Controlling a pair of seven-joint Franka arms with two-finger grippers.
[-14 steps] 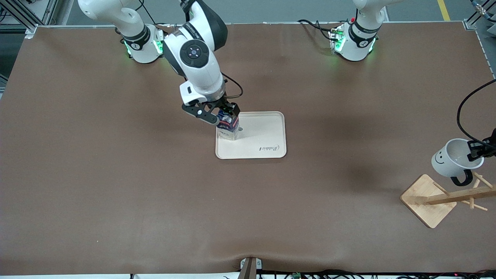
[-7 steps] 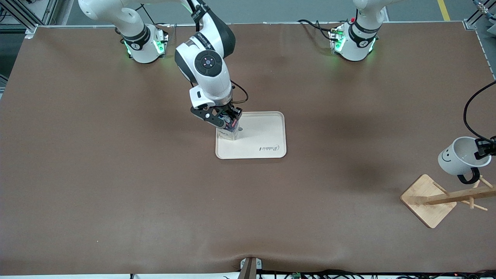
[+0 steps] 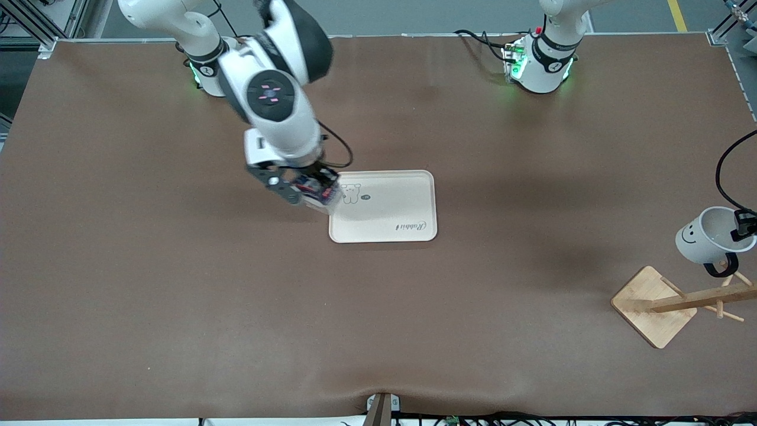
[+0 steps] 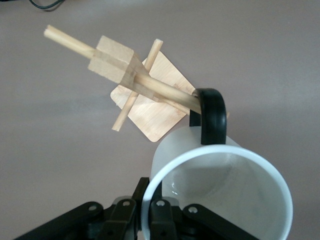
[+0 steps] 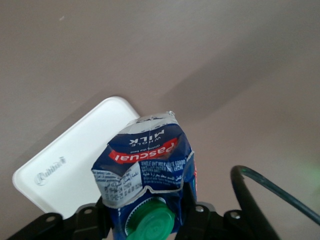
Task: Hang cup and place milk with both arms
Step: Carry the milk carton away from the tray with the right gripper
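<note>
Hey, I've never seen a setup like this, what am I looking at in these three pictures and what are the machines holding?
Two white robot arms work at a brown table. One picture looks down from a high camera facing them; the other two come from cameras on each arm's wrist. The right gripper holds a blue milk carton in the air over the edge of a cream tray. The left gripper grips the rim of a white smiley cup above a wooden rack. Its wrist camera shows one peg passing through the cup's black handle.
</note>
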